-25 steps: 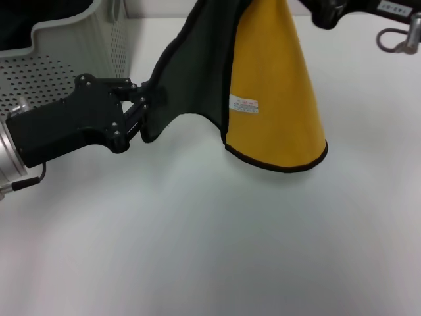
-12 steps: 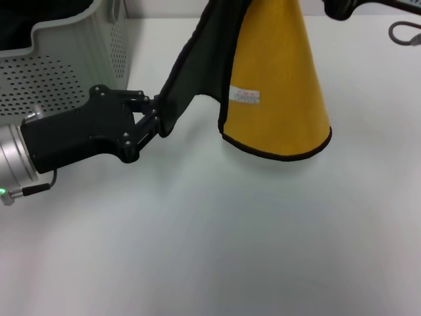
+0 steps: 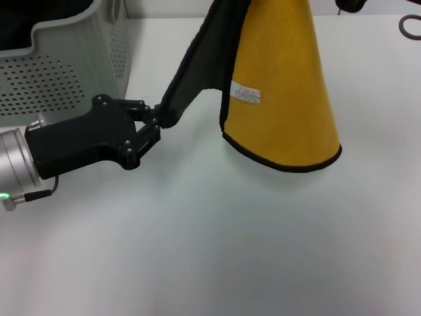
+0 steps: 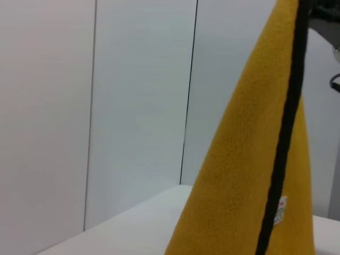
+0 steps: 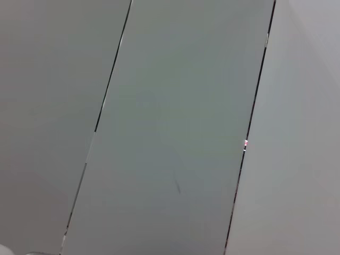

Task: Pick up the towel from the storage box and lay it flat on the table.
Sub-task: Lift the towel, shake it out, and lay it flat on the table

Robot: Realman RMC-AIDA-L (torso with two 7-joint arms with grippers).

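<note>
The towel (image 3: 283,85) hangs as a cone above the table (image 3: 230,250), yellow face towards me, dark face (image 3: 204,59) on its left, with black edging and a small white label (image 3: 247,94). Its top runs out of the head view. My left gripper (image 3: 158,122) is shut on the towel's lower left corner, just above the table and right of the storage box (image 3: 72,59). Only a black bit of my right gripper (image 3: 348,5) shows at the top edge, right of the towel's top. The left wrist view shows the yellow face (image 4: 249,175) close up.
A grey cable loop (image 3: 411,26) hangs from my right arm at the right edge of the head view. The storage box fills the back left corner. The right wrist view shows only grey wall panels (image 5: 170,127).
My left gripper has moved right with the towel's corner, drawing the dark flap narrower. My right arm has moved up and right, nearly out of view. The towel's lower hem has shifted right.
</note>
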